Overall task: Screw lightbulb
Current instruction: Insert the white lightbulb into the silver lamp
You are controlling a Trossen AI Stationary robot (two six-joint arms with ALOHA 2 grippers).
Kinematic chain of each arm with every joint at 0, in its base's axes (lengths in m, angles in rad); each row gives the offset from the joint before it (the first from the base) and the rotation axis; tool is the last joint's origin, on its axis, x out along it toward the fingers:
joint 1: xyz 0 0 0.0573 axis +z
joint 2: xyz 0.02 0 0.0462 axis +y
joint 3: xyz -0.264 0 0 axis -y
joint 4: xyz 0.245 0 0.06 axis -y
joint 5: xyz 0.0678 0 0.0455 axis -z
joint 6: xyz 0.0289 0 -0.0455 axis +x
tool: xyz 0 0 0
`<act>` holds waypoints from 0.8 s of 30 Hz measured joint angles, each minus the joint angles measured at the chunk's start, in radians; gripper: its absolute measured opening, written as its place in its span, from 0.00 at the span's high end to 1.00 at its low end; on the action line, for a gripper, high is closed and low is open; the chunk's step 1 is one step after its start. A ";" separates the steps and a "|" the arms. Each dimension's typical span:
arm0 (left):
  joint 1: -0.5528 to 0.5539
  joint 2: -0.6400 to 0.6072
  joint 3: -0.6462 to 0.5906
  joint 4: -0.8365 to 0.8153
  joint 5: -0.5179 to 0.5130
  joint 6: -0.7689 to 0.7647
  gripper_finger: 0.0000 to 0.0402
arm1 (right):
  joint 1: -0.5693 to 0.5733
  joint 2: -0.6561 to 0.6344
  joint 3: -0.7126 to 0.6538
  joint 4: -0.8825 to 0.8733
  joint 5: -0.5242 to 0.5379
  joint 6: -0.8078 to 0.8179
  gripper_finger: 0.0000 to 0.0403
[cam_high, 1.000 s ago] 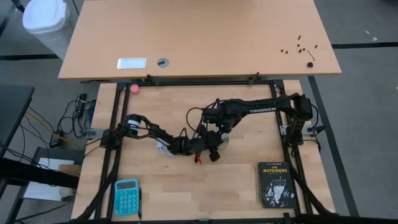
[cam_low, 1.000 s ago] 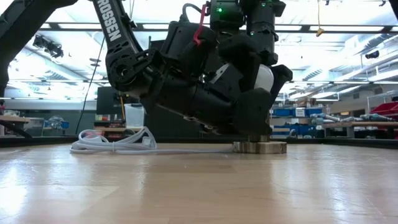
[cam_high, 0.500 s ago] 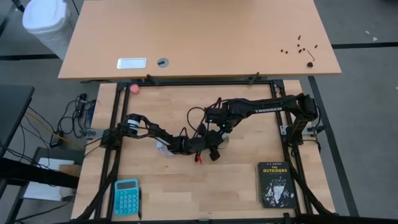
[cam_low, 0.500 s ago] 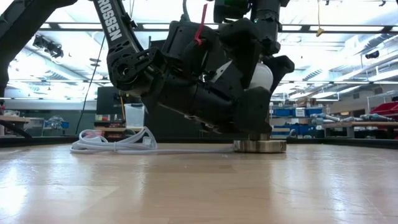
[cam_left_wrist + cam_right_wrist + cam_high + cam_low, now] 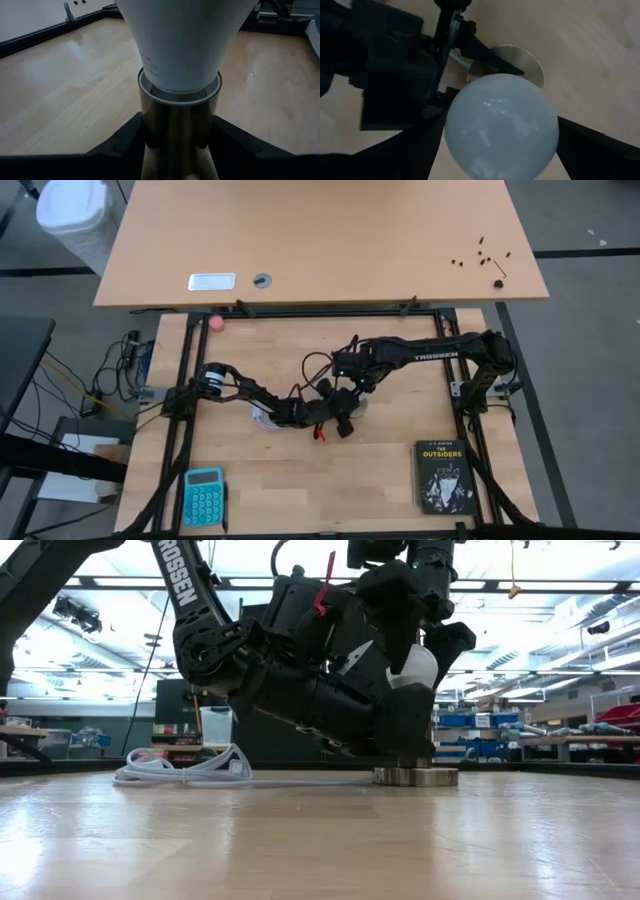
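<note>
a: mid-table, the lightbulb (image 5: 418,668) stands upright in the socket (image 5: 415,776), its neck sunk into the brass collar. the left gripper (image 5: 338,423) pinches that collar low down, fingers (image 5: 125,137) pressed against either side.

b: and the right gripper (image 5: 345,395)?

a: it hangs over the globe from above, fingers (image 5: 592,145) spread wide on both sides of the glass. i can't tell whether they touch it; nothing shows them squeezing.

b: how would that bulb handle?

a: light, i'd judge, and smooth enough to slip. the frosted globe looks thin and breakable, so a hard squeeze is the risk. best hold is around the widest part of the globe, with gentle pressure, turning it while the socket is kept steady from below.

b: what can't you see?

a: the threads. the screw base is hidden inside the collar, so how far in it sits is anyone's guess. from table height the dark arms cover most of the bulb, leaving only a white sliver. from overhead both grippers bunch together and the bulb itself is lost beneath them. the white cord (image 5: 185,770) trails away across the wood, and its join to the socket is behind the left arm.
</note>
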 joint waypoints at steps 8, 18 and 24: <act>0.000 0.000 0.000 -0.002 0.000 0.000 0.54 | -0.001 -0.002 0.054 -0.069 0.011 -0.055 0.08; 0.001 0.000 0.000 -0.005 0.000 -0.001 0.54 | -0.013 -0.002 0.121 -0.119 0.030 -0.071 0.09; 0.001 0.000 0.000 -0.007 0.000 -0.001 0.54 | -0.014 -0.002 0.170 -0.182 0.036 -0.071 0.09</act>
